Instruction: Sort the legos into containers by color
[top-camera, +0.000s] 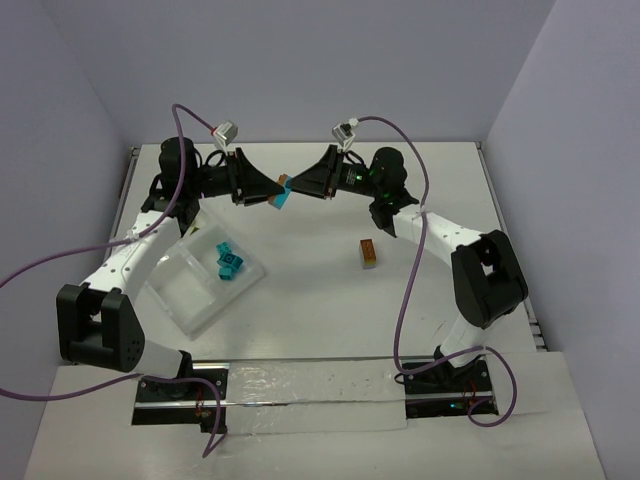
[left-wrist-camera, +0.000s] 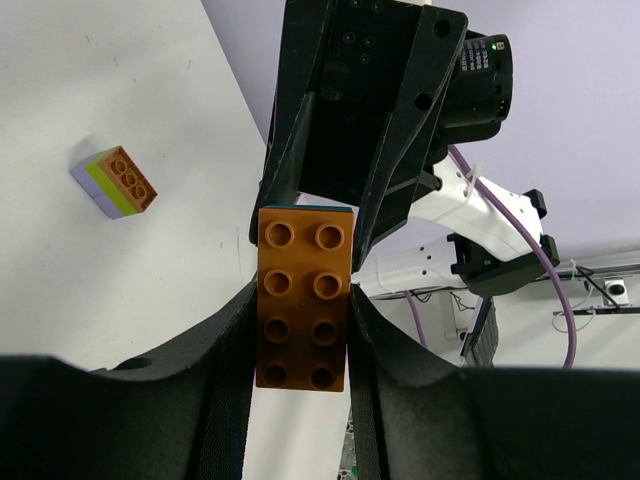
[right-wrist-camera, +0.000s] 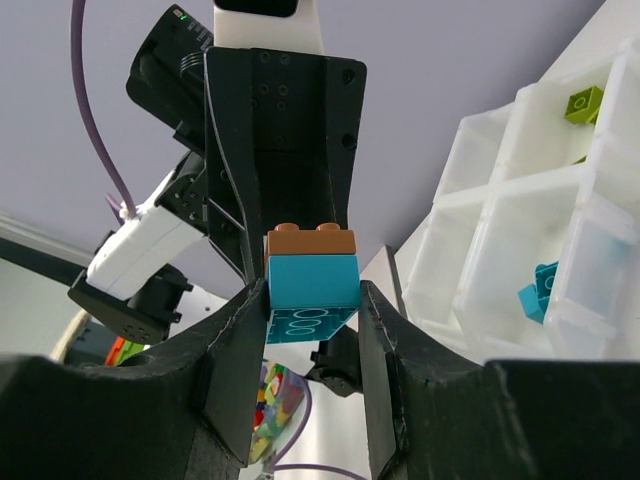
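Where both meet mid-air, left tool (left-wrist-camera: 300, 335) clamps orange brick (left-wrist-camera: 303, 290), right tool (right-wrist-camera: 312, 305) clamps teal brick (right-wrist-camera: 312, 282).

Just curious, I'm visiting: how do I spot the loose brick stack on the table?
On the white table, look right of the clear tray, near the right arm. The stack lies alone, layered orange, lime and purple; the orange-and-teal one is held aloft.

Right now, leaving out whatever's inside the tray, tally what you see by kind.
Lego stacks: 2 (held stack, loose stack)
Tray: 1
End effectors: 2 (left end effector, right end effector, both on the held stack)
Total: 5
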